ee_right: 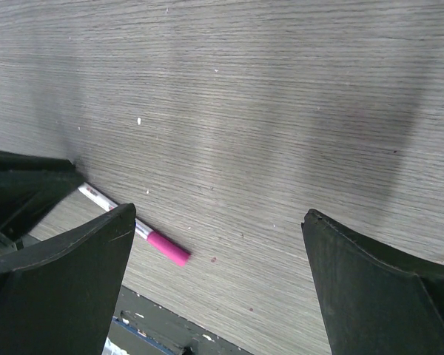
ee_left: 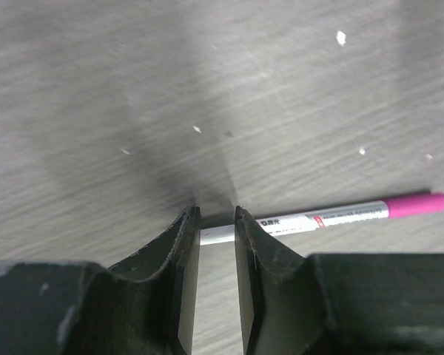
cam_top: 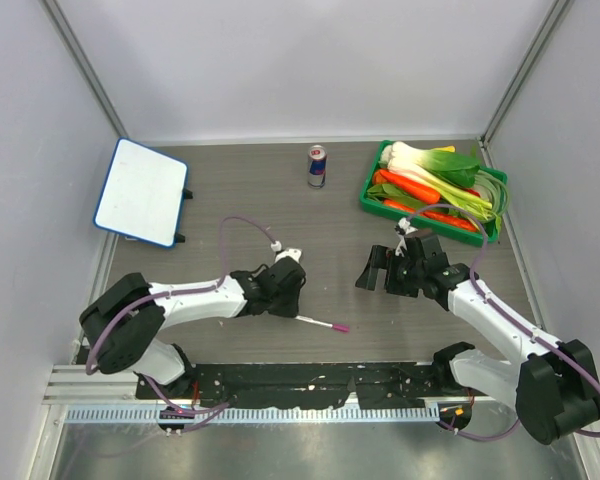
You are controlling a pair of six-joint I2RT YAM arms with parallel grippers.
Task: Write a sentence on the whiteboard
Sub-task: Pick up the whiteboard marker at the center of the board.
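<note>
The whiteboard [cam_top: 140, 192], white with a blue rim, lies at the table's far left; its face is blank and no sentence shows. A white marker [cam_top: 325, 324] with a magenta cap lies flat on the table near the front. My left gripper [cam_top: 292, 305] is low over the marker's white rear end [ee_left: 217, 234]. Its jaws are narrowed to a small gap, with bare table showing between them. The marker [ee_left: 340, 214] runs crosswise under the fingertips, not pinched. My right gripper [cam_top: 375, 270] hovers wide open to the right, with nothing between its fingers [ee_right: 220, 213]; the marker [ee_right: 163, 248] lies to its left.
A drink can [cam_top: 317, 166] stands at the back centre. A green crate [cam_top: 368, 192] of leeks and carrots sits at the back right. Grey walls enclose the table on three sides. A black strip [cam_top: 310, 380] runs along the front edge.
</note>
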